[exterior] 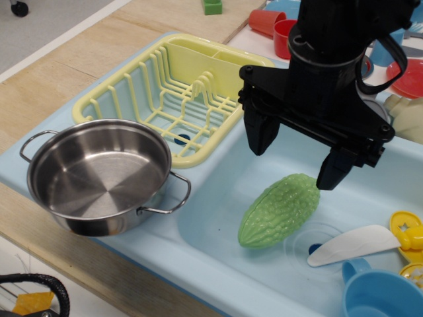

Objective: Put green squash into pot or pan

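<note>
The black tool hangs over the light blue toy sink with its two fingers spread wide and nothing between them; one fingertip points down over the basin near the dish rack and the other fingertip sits just above the pointed upper end of the green squash. Whether that fingertip touches the squash cannot be told from this view. The squash, a light green, bumpy, ridged oval with pointed ends, lies on the floor of the sink basin, tilted so that its upper end points toward the tool and its lower end toward the front of the basin. Just beside it, on the right, is the ringed drain, partly covered by a white plastic spatula that lies across the basin floor. The stainless-steel pot, round, wide and shallow with two thin wire loop handles, stands empty on the left part of the sink unit, well apart from the squash. Behind the pot a pale yellow dish rack rests on the same unit. At the front right corner a blue cup shows in part, with yellow toy pieces beside it. Red cups stand at the back behind the arm, and a small green block lies on the wooden desk at the far edge.
</note>
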